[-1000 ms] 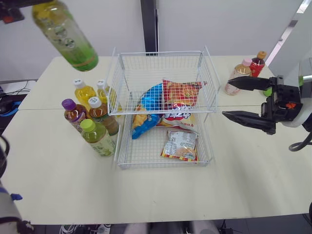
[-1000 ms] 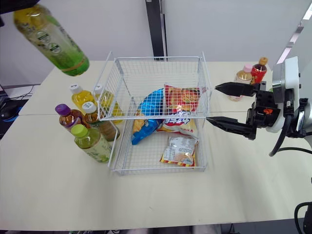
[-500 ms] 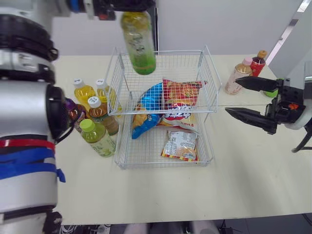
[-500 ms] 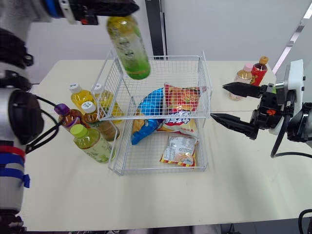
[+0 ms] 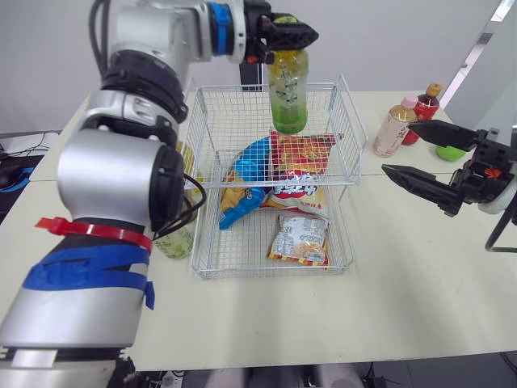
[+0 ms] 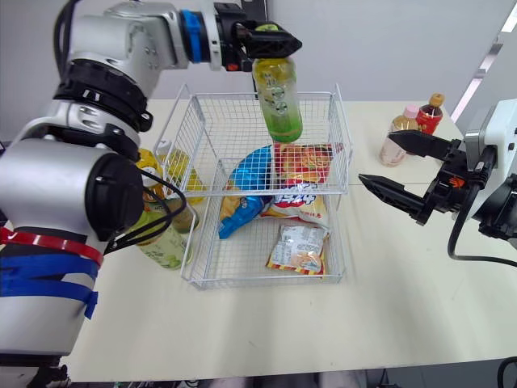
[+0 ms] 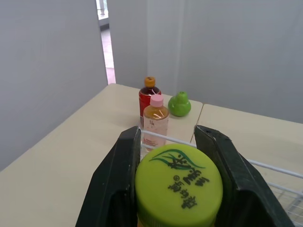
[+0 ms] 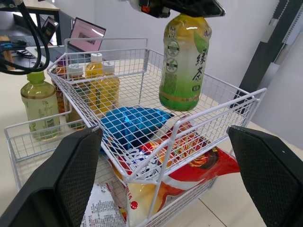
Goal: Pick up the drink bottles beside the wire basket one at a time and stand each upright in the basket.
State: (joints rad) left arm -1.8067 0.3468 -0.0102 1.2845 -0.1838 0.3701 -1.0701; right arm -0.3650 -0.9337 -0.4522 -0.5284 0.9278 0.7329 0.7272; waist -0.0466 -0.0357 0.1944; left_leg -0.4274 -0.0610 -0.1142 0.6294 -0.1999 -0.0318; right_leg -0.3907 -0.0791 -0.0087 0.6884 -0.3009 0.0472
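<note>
Right now the near stretch of the pale table [image 5: 323, 323] lies bare up to the wire basket [image 5: 242, 275], which holds a small snack packet [image 5: 299, 241] towards its near side and a blue packet [image 5: 246, 182] and a red packet [image 5: 300, 162] further in. Left of the basket, a green-capped bottle [image 8: 41, 109] and several others stand upright, waiting their turn. To the right, the right gripper [image 5: 397, 147] hovers above the table with its fingers spread wide and nothing between them. Over the far half of the basket, the left gripper [image 5: 289, 32] pinches the green tea bottle [image 5: 289, 93] by its cap; the bottle hangs upright, its base clear of the packets and roughly above the red one. This looks like the placing step for this bottle. The next move calls for opening the left gripper to leave the bottle standing upright about where it hangs, above the red packet. Beyond the basket on the far right stand a pink-capped bottle [image 5: 393, 125] and a red bottle [image 5: 426, 103], with a small green pear-shaped thing [image 7: 180, 104] close by. Behind the table rise a plain wall [image 5: 388, 40] and a dark post [image 5: 252, 74].
</note>
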